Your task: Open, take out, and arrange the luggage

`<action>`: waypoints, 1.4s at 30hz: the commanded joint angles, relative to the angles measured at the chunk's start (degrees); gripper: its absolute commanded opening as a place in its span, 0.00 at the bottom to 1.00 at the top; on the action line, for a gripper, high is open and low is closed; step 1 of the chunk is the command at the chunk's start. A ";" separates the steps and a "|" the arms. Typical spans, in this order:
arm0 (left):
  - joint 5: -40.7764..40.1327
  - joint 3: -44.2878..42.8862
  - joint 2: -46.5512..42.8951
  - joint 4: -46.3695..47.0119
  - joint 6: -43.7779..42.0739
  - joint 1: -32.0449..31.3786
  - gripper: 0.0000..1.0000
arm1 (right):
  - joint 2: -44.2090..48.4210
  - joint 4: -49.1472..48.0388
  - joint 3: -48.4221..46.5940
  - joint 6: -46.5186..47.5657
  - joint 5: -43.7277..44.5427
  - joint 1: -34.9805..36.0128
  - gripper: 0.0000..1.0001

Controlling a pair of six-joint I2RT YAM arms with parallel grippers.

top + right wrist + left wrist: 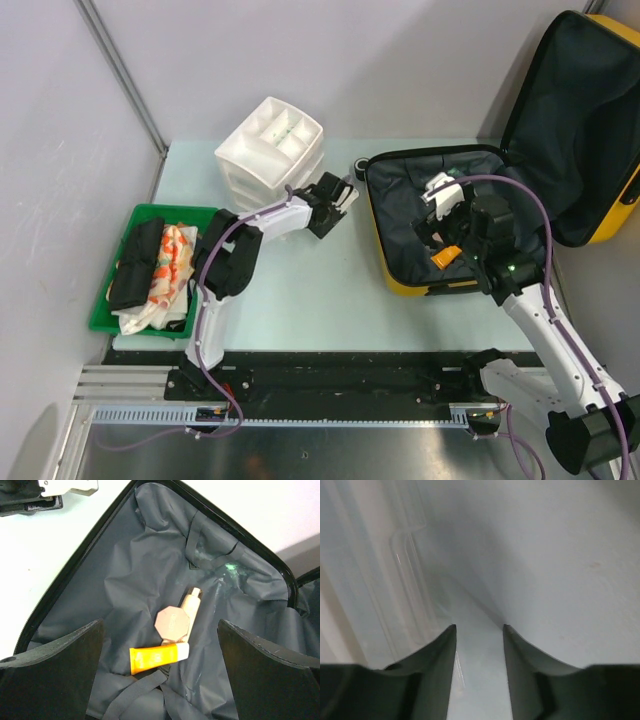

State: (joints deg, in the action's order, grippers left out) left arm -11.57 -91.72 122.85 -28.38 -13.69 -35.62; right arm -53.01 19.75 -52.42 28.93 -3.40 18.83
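The left arm [270, 218] is folded at the elbow, its forearm angling forward and to the right. The left gripper [479, 628] holds its dark fingers [437, 672] a narrow gap apart, with nothing between them. The right arm [545, 318] stretches forward and leans left, wrist pitched downward. The right gripper [160, 630] has its fingers [55, 675] spread wide and grips nothing.

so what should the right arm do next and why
Probably lower the right tool onto the orange tube and close. Its jaws stand wide open above the open luggage, with the tube on the lining between them. An octagonal compact and a beige bottle lie at its cap end, so the free orange end looks safest.
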 commanded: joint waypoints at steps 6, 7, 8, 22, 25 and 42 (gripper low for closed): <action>-15.05 1.19 -0.33 12.64 -5.11 -0.16 0.78 | 2.30 1.43 -2.60 0.25 -0.03 -2.13 1.00; -15.06 1.20 -0.41 12.65 -5.64 -0.16 0.79 | 2.30 1.43 -2.60 0.34 -0.12 -2.22 1.00; -14.54 0.93 -0.59 12.65 -5.82 -0.24 0.79 | 2.30 1.43 -2.60 0.34 -0.38 -2.31 1.00; 3.75 9.19 -23.96 8.61 -7.31 -4.46 1.00 | 0.02 2.57 -3.21 -4.14 -8.80 -10.38 1.00; 9.79 11.38 -31.15 7.81 -6.79 -3.67 1.00 | -1.56 5.56 -4.87 -6.16 -12.05 -14.86 1.00; 34.86 2.52 -40.41 6.32 2.78 7.66 1.00 | -26.59 9.88 -6.20 -0.26 -22.10 -27.18 0.99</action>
State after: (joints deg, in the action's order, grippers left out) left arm 13.02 -84.18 82.72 -22.22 -14.68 -33.26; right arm -74.91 32.16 -57.10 27.68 -23.38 -8.19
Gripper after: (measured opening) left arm 0.996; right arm 0.994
